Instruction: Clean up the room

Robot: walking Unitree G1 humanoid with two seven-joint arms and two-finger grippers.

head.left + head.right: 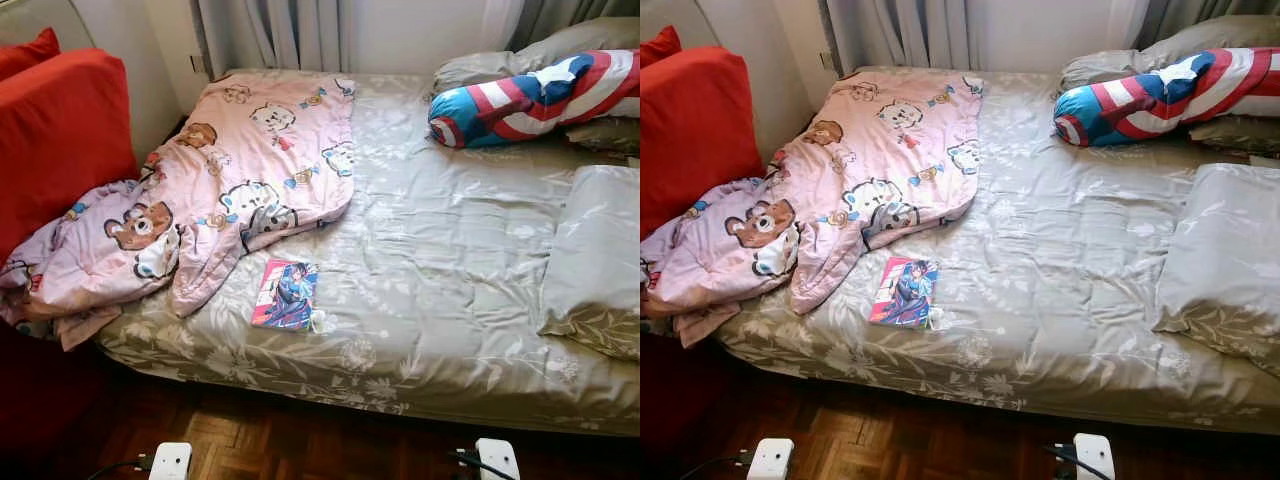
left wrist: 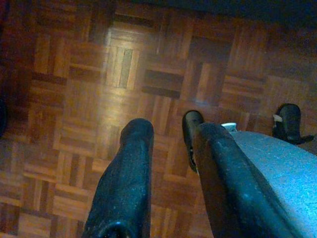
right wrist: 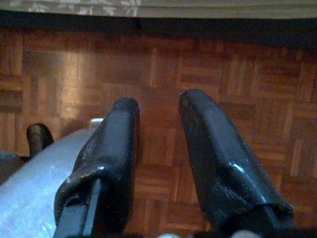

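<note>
Bed (image 1: 450,300) in head views; both arms hang low over parquet floor (image 2: 74,99), nothing held.

Head views: pink cartoon blanket (image 1: 240,170) rumpled over the bed's far-left part and spilling off its left edge against a red sofa (image 1: 60,140); comic book (image 1: 285,294) flat near the bed's front edge, just beside the blanket's hem; striped bolster (image 1: 530,95) at the far-right corner; grey pillow (image 1: 600,260) along the right edge. Wrist views add the floor: left gripper (image 2: 166,136) fingers slightly apart, empty; right gripper (image 3: 158,106) fingers slightly apart, empty, with the bed's front edge beyond them.
</note>
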